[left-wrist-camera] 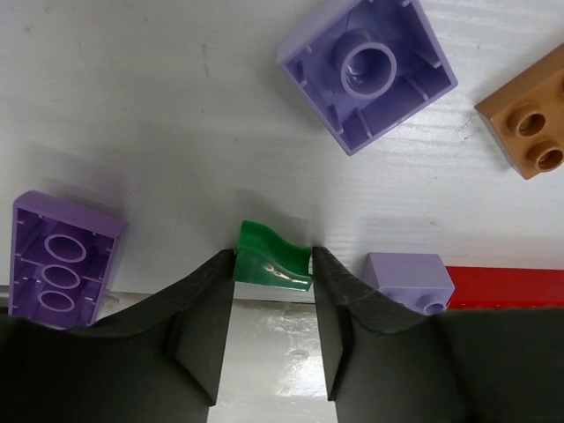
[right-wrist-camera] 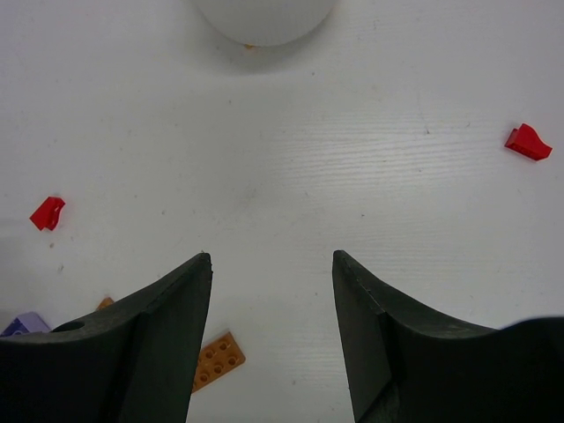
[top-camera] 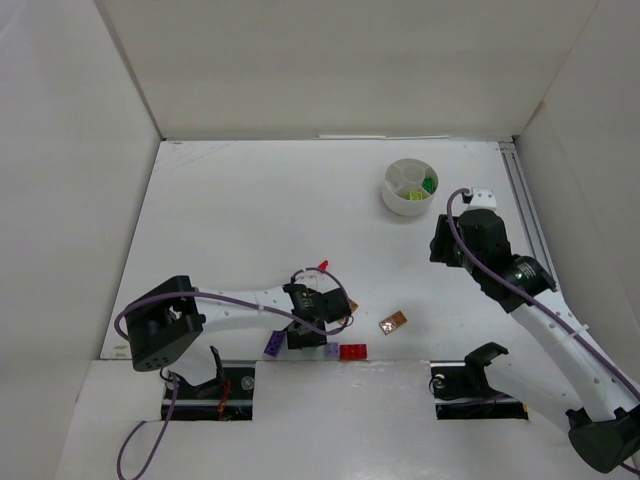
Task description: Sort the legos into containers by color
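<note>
My left gripper [left-wrist-camera: 273, 264] is shut on a small green sloped lego [left-wrist-camera: 273, 257], a fingertip on each side, low at the table's front edge; in the top view the gripper [top-camera: 304, 338] hides the lego. Around it lie a purple brick [left-wrist-camera: 62, 260], an upturned lilac brick [left-wrist-camera: 367, 70], a small lilac brick [left-wrist-camera: 410, 280], a red brick [left-wrist-camera: 507, 286] and an orange-brown brick [left-wrist-camera: 529, 123]. My right gripper [right-wrist-camera: 271, 260] is open and empty, held high near the white dish [top-camera: 408, 187], which holds green and lime legos [top-camera: 428, 185]. An orange-brown plate [top-camera: 393, 322] lies near the front edge, right of centre.
Two small red pieces [right-wrist-camera: 46, 212] [right-wrist-camera: 527, 141] lie loose on the table; one also shows in the top view [top-camera: 322, 266]. White walls enclose the table on three sides. A metal rail [top-camera: 525, 200] runs along the right side. The front edge drops to a lower board.
</note>
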